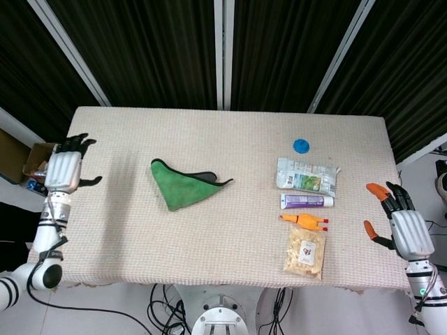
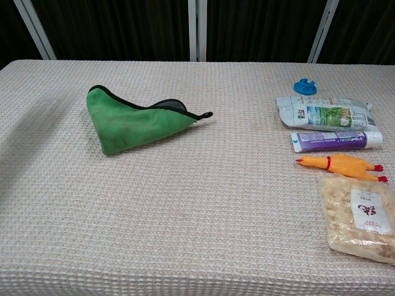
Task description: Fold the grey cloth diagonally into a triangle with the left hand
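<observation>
The cloth (image 1: 183,187) lies on the table folded into a triangle, green side up, with a dark edge and a strip of grey showing along its top fold (image 2: 137,123). My left hand (image 1: 65,170) hangs open over the table's left edge, well away from the cloth, holding nothing. My right hand (image 1: 406,227) is open over the table's right edge, fingers spread and empty. Neither hand shows in the chest view.
On the right side of the table (image 1: 230,244) lie a blue cap (image 1: 301,146), a foil packet (image 1: 306,174), a purple tube (image 1: 306,202), an orange rubber chicken (image 1: 304,221) and a bag of snacks (image 1: 305,252). A cardboard box (image 1: 36,162) sits left of the table.
</observation>
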Controlling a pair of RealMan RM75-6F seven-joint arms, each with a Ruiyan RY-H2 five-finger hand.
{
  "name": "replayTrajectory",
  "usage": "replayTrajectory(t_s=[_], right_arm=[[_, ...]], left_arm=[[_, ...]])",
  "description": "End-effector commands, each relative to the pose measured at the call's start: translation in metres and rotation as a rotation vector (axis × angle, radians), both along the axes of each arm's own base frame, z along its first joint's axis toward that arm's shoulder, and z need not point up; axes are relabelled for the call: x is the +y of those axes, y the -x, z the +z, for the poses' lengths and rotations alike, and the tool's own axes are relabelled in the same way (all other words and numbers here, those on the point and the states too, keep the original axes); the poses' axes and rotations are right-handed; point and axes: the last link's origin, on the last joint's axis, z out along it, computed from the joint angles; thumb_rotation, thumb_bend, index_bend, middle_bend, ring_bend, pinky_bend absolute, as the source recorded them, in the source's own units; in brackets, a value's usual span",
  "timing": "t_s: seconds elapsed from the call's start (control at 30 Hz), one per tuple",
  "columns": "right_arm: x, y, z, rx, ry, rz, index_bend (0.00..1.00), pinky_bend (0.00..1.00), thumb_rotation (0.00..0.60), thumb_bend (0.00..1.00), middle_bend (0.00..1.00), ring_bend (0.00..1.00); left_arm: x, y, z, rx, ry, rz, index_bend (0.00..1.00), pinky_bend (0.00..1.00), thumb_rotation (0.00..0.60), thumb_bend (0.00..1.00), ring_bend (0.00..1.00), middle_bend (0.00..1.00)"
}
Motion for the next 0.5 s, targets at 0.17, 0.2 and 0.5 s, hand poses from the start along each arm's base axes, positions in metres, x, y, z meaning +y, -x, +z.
replayTrajectory(t_s=[0.17,0.2,0.5], right_arm=[[0.01,0.016,-0.005,-0.006,-0.021,-0.036,0.13,0.04,0.6,0.3,0.14,0.0],[0.011,0.018,-0.006,-0.006,-0.03,-0.04,0.13,0.04,0.6,0.3,0.14,0.0],[0.018,0.016,-0.009,-0.012,0.029,-0.004,0.13,0.04,0.6,0.3,0.14,0.0]], left_arm=[[-0.093,0.032,0.013,-0.041,-0.025,-0.052,0.23,0.1,0.6,0.11,0.1,0.12],[-0.105,0.032,0.013,-0.063,-0.026,-0.061,0.23,0.1,0.6,0.11,0.1,0.12],[-0.172,0.032,0.015,-0.074,-0.03,-0.045,0.23,0.1,0.6,0.11,0.1,0.12]])
